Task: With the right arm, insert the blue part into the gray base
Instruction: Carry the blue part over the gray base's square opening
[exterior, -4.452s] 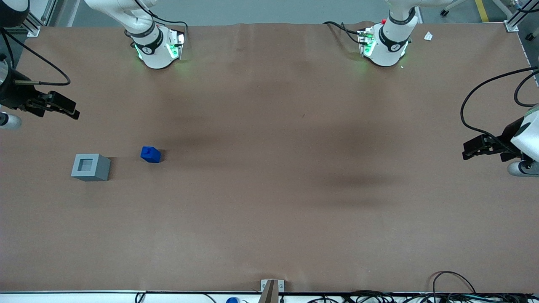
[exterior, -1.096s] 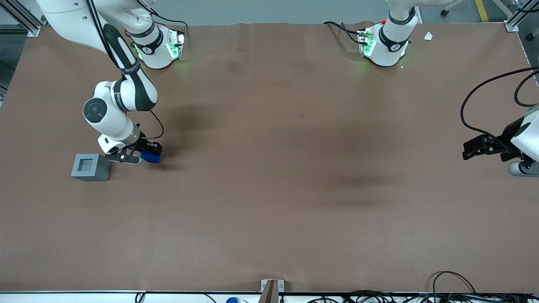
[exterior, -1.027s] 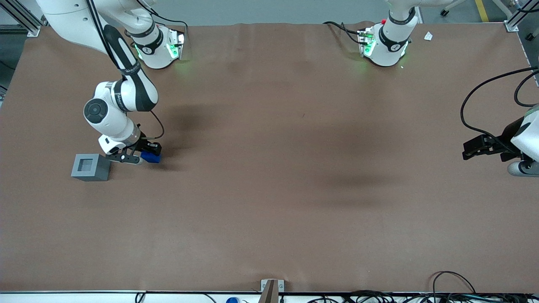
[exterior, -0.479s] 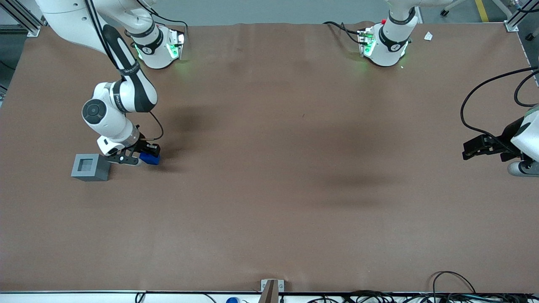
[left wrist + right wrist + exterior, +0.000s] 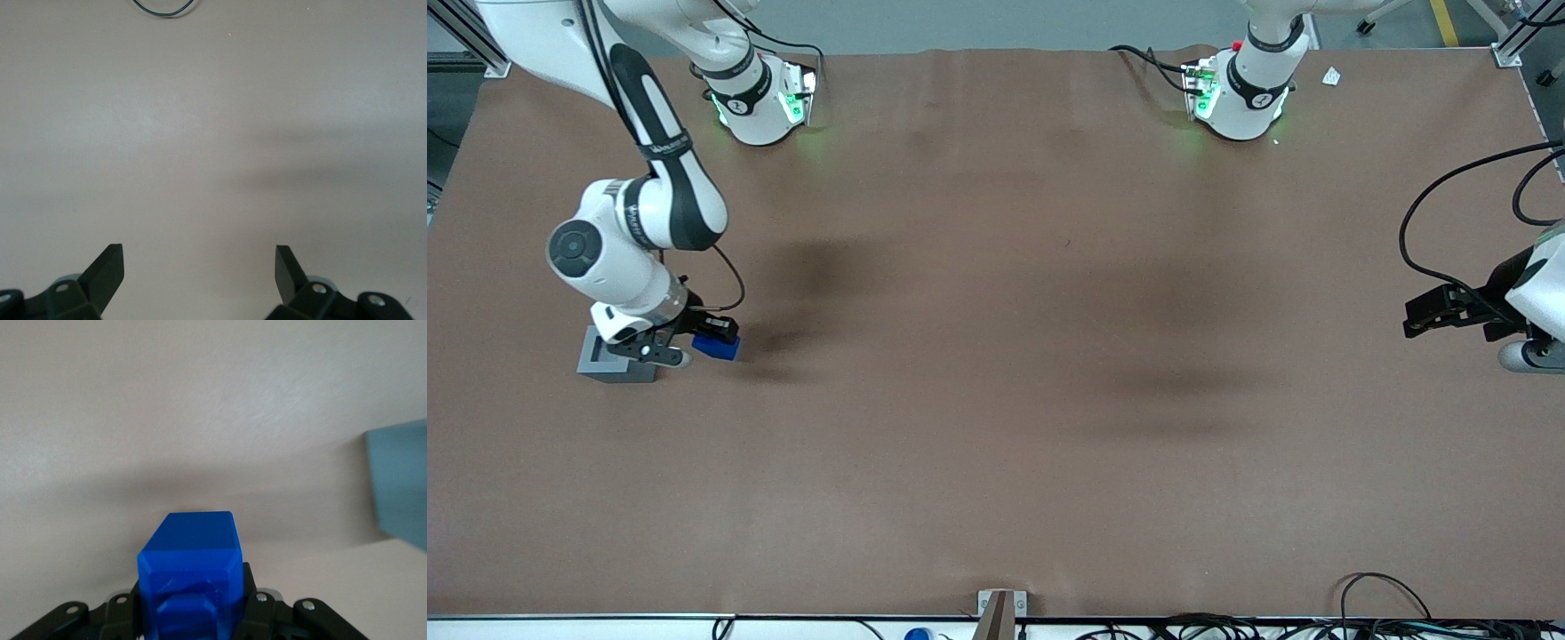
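Note:
My right gripper [image 5: 694,342] is shut on the blue part [image 5: 716,347], which hangs lifted off the table close beside the gray base [image 5: 609,366]. The wrist and one finger cover much of the base's top in the front view. In the right wrist view the blue part [image 5: 190,570] sits clamped between the black fingers, its stub end toward the camera. An edge of the gray base [image 5: 400,483] shows beside it, apart from the part.
The brown table [image 5: 996,400] stretches toward the parked arm's end. Both arm bases [image 5: 760,98] with green lights stand at the edge farthest from the front camera. Cables [image 5: 1387,604] lie along the nearest edge.
The gripper reached the blue part, shut on it, lifted it off the table and carried it toward the gray base. Its wrist now overlaps the base.

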### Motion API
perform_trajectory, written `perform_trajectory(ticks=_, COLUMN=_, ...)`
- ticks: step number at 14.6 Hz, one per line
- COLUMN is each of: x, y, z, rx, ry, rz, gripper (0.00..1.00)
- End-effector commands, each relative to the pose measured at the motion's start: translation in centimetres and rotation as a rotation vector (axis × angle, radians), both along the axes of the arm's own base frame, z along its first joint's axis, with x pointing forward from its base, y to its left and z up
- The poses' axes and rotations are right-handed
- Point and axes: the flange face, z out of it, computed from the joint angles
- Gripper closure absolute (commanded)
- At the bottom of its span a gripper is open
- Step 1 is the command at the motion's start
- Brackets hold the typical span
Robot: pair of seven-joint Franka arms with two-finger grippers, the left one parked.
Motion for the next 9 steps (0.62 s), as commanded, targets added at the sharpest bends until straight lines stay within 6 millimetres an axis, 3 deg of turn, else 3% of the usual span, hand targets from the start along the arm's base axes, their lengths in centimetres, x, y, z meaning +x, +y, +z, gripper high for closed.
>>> perform_trajectory(ticks=1, x=1.4, y=-3.7, z=3.9, rx=0.020, ry=0.026, rz=0.051, gripper=0.89)
perform_trajectory(ticks=4, x=1.2, y=-7.0, z=5.7, rx=0.029, ry=0.026, rz=0.099, gripper=0.89)
perform_trajectory(ticks=9, x=0.3, y=-12.8, z=5.5, rx=0.037, ry=0.022, rz=0.180, gripper=0.89)
